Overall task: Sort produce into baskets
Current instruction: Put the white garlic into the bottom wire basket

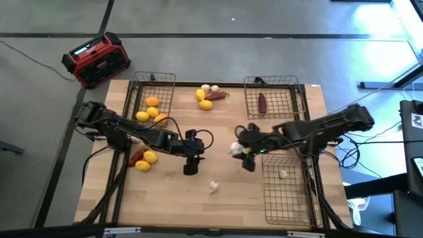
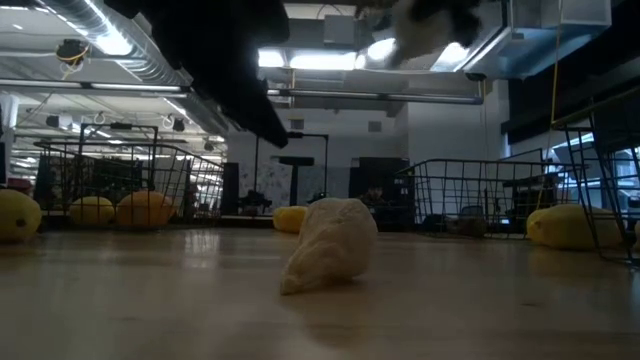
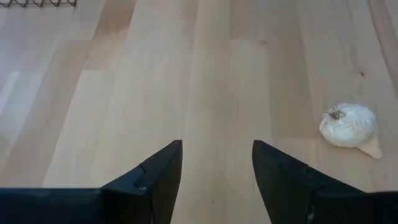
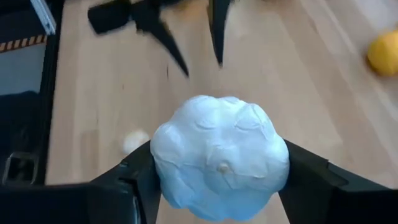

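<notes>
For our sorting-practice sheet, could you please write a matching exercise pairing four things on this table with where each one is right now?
Things:
1. dark red piece
2. orange fruit
3. loose garlic bulb
4. large garlic bulb

Places:
A. held in the right claw
B. on the bare table, near its front edge
C. in the back right basket
D. in the back left basket, with yellow fruits

Pairs: 1-C, 2-D, 3-B, 4-A
</notes>
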{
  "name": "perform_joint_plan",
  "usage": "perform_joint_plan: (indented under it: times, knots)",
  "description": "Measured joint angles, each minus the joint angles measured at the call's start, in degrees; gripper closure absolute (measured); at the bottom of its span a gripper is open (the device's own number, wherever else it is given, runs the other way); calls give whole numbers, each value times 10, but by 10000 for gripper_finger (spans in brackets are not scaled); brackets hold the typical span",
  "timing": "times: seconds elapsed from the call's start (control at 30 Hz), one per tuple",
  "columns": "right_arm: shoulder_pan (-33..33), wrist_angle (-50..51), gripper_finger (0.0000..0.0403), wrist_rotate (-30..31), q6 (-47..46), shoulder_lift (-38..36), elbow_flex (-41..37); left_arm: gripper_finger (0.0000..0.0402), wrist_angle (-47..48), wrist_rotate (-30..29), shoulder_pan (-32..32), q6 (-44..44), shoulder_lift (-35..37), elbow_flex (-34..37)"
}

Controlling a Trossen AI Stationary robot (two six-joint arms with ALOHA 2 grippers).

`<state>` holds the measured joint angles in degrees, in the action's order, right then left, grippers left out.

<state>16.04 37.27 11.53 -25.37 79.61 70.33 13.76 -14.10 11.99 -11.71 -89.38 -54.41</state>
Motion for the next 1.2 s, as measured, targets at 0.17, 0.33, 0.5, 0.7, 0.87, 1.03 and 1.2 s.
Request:
perform_joint_plan:
  times: [0.17, 0.33, 0.5, 0.7, 0.87, 1.03, 1.2]
  knots:
    - [41, 109, 163, 0, -79, -53, 0, 210, 2, -1, 0, -2, 0, 0]
    - [91, 181, 163, 5, -166, -88, 0, 210, 1, -1, 0, -2, 0, 0]
    - [153, 248, 162, 6, -271, -109, 0, 210, 0, -1, 0, -2, 0, 0]
    - [228, 329, 162, 26, -397, -104, 0, 210, -4, -4, 0, -1, 0, 0]
    - [273, 352, 162, 32, -457, -84, 0, 210, -12, -5, -4, 1, 0, 0]
    - [302, 354, 162, 34, -469, -55, 0, 210, -11, -5, -11, 0, 0, 0]
    - [322, 360, 162, 18, -470, -17, 0, 210, -11, -5, -13, 1, 0, 0]
